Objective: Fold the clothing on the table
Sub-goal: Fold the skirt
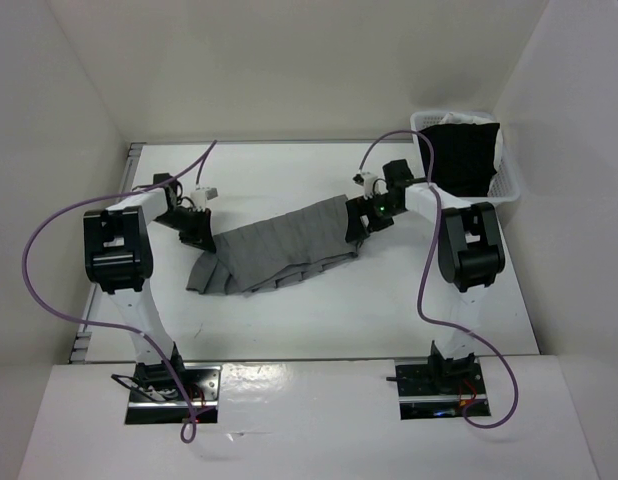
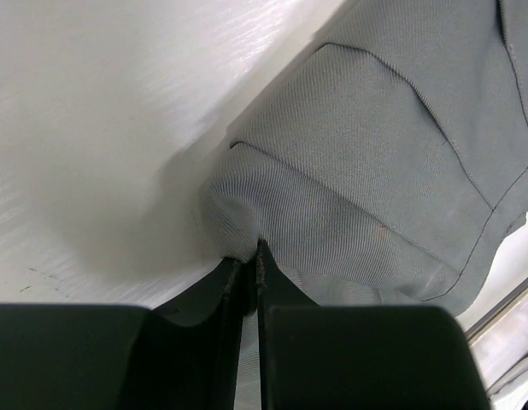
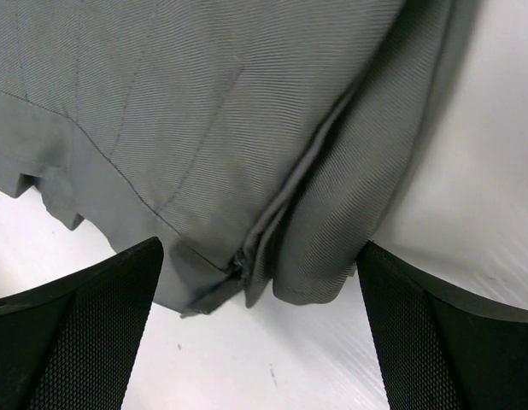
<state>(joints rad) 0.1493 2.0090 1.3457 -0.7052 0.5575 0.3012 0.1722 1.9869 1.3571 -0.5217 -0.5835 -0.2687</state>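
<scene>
Left claw [image 2: 249, 258] on skirt [image 2: 375, 171] edge

We log this as a robot lab cell: white table [image 1: 319, 320] walled by plain white panels [image 1: 289, 70], left arm [image 1: 117, 250] and right arm [image 1: 469, 245] bolted on, purple cables [image 1: 28, 258] loose.

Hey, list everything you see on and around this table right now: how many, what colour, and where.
skirt: one, mid-grey, pleated, lying across the middle of the table
table: one, white, under everything
basket: one, white, slatted, far right corner
black garment: one, black, inside the basket
cables: two, purple, one looping on each side
left gripper: one, black, shut on the skirt's left end
right gripper: one, black, open over the skirt's right end
</scene>
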